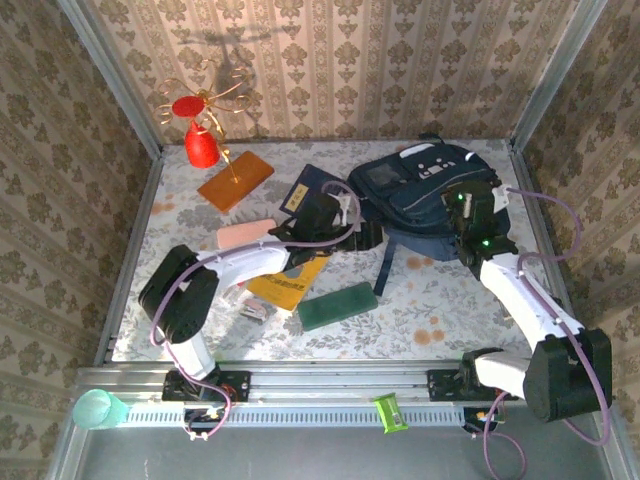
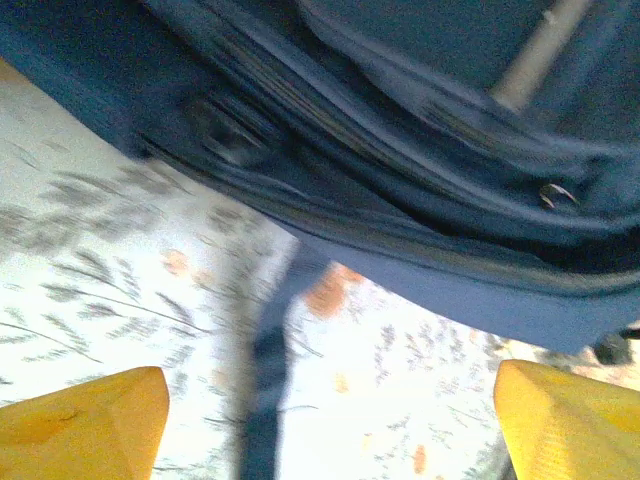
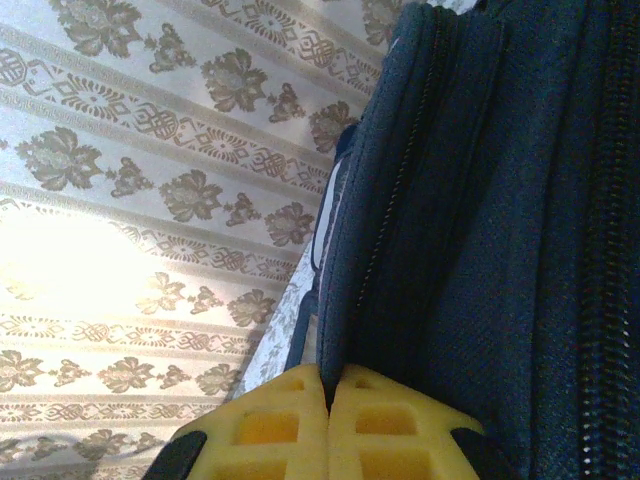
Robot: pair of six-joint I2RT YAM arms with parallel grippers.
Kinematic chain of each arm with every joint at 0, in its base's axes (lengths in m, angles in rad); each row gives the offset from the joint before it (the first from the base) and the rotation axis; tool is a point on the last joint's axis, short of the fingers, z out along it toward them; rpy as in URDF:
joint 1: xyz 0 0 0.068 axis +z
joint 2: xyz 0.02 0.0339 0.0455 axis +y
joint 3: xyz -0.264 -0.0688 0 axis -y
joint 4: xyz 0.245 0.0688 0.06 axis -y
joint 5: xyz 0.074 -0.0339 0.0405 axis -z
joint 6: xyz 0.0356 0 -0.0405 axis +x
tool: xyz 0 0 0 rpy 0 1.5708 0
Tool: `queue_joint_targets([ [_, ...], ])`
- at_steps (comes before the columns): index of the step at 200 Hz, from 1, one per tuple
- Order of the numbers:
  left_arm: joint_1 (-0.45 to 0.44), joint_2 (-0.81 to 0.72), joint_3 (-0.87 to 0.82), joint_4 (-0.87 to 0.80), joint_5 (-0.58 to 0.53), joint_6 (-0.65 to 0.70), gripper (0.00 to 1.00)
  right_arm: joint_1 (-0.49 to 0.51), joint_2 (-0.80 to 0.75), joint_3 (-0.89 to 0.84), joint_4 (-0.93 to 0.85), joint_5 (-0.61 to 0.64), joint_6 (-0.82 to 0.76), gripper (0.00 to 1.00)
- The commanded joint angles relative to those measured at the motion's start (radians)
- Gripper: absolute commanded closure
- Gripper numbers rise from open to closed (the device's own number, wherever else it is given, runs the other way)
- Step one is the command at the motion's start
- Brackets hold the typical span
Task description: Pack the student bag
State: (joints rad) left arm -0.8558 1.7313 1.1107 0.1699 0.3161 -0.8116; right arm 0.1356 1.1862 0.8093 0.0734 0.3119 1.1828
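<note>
The left gripper [image 2: 325,405] is seen released, nothing between its fingers, with the student bag [image 2: 420,170] at twelve o'clock. The right gripper [image 3: 330,400] is clenched, apparently on a fold of the bag, which lies at two o'clock on the tabletop [image 1: 430,300]. That fold is best held raised while the green case [image 1: 338,305], at seven o'clock from the left gripper, is fetched.

The top camera looks down from above and behind the arms over the whole table [image 1: 430,290]. The left wrist camera sits low over the table, very near the bag [image 2: 400,150]. The right wrist camera hugs the bag's side, facing the wall [image 3: 150,200]. All three views share the bag.
</note>
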Motion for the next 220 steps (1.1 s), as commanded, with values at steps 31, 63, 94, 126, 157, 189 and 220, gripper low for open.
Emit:
queue_joint_targets([
  [31, -0.064, 0.131, 0.107, 0.173, -0.007, -0.135, 0.05, 0.043, 0.012, 0.062, 0.161, 0.059, 0.035, 1.0],
  [63, -0.071, 0.216, 0.177, 0.177, -0.017, -0.145, 0.08, 0.048, 0.003, 0.043, 0.166, 0.032, 0.053, 1.0],
  [94, -0.049, 0.231, 0.189, 0.186, -0.044, -0.124, 0.21, 0.049, -0.008, 0.022, 0.145, -0.008, 0.051, 1.0],
  [126, -0.005, 0.234, 0.183, 0.18, -0.036, -0.09, 0.45, 0.048, -0.042, -0.012, 0.094, -0.078, 0.036, 1.0],
  [157, 0.037, 0.228, 0.18, 0.146, 0.0, -0.019, 0.67, 0.046, -0.122, -0.03, 0.002, -0.114, -0.033, 1.0],
  [189, 0.068, 0.186, 0.178, 0.079, 0.004, 0.087, 0.88, 0.043, -0.191, -0.027, -0.095, -0.149, -0.112, 1.0],
  [220, 0.106, 0.144, 0.209, -0.037, 0.072, 0.207, 0.99, 0.042, -0.246, -0.051, -0.15, -0.174, -0.16, 0.99],
])
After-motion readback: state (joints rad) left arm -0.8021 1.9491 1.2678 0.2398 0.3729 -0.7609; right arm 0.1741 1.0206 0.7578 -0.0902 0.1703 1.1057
